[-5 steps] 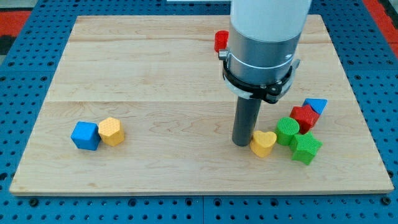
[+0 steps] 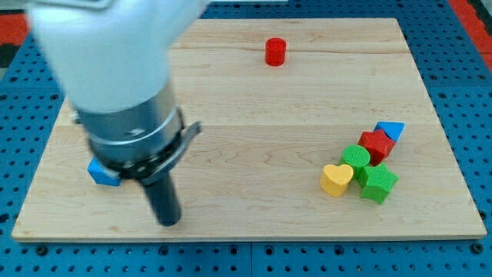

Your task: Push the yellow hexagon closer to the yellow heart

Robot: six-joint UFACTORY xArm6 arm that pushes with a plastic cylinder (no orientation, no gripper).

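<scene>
The yellow hexagon is hidden behind my arm at the view's left; the yellow heart sits far right beside a green block. My tip rests below-right of the blue block; I carry no jaws

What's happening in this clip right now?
The arm has swung across to the view's left; my tip sits near the board's bottom edge, below and right of the blue block. The arm hides the yellow hexagon. The yellow heart lies far right beside the green blocks.
</scene>
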